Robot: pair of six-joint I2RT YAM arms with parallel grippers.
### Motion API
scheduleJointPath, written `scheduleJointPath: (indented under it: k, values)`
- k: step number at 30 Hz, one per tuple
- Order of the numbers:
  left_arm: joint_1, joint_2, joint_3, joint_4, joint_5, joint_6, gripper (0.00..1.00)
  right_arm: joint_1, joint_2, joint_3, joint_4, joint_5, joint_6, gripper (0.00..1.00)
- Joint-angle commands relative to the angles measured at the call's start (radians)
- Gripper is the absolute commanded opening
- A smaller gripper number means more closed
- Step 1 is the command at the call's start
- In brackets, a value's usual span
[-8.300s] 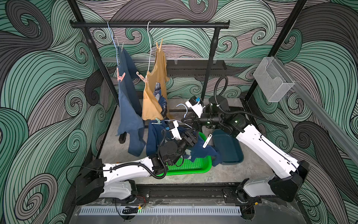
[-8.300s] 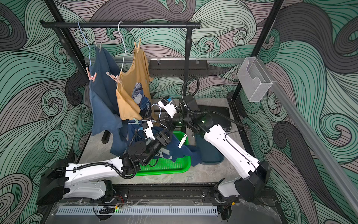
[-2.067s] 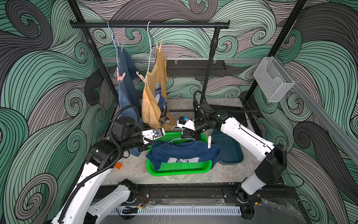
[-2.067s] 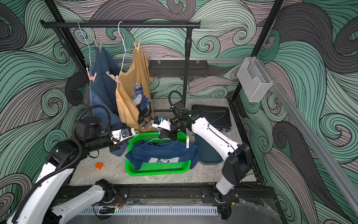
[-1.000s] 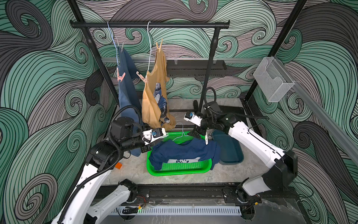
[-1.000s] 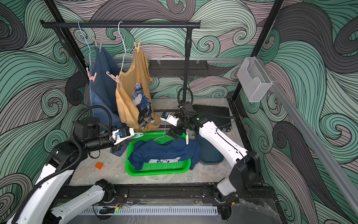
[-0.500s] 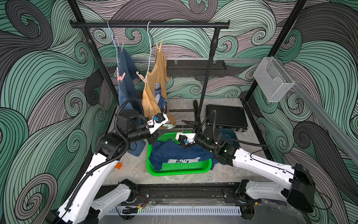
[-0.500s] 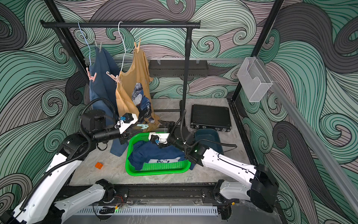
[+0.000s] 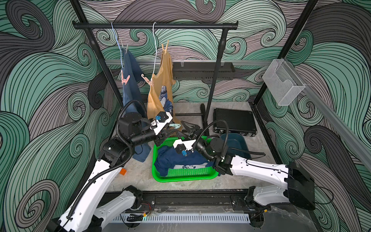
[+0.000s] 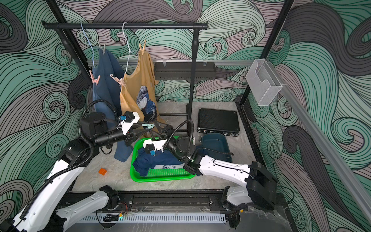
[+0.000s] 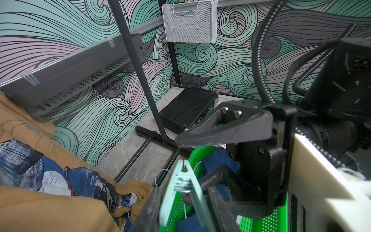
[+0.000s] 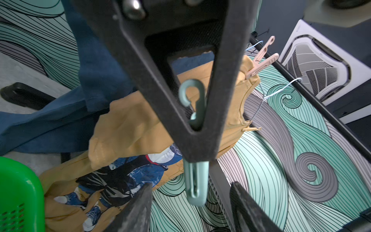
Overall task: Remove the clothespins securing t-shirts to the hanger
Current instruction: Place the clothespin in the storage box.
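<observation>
One teal clothespin (image 9: 175,126) in left tool (image 11: 183,197), right tool (image 12: 190,186) newly alongside

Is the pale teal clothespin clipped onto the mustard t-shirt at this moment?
No, the pale teal clothespin is gripped between the fingers of the left gripper, and its tip pinches no cloth.

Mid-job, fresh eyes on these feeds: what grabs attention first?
The pale teal clothespin stands out, pinched in the left gripper near the far rim of the green basket, with the open right gripper facing it. Behind them, a mustard t-shirt and a blue t-shirt hang pegged to hangers on the black rail. A navy Mickey t-shirt lies crumpled in the basket.
</observation>
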Motion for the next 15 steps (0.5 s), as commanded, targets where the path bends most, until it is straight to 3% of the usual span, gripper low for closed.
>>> scheduleJointPath:
  k: [1,15]
  values:
    - [-0.004,-0.021,0.003,0.029,0.011,-0.021,0.36,0.003,-0.024,-0.006,0.068,-0.001,-0.021,0.60]
    - [-0.004,-0.017,-0.004,0.050,0.036,-0.048,0.36,0.002,0.010,0.016,0.052,-0.033,-0.044,0.50]
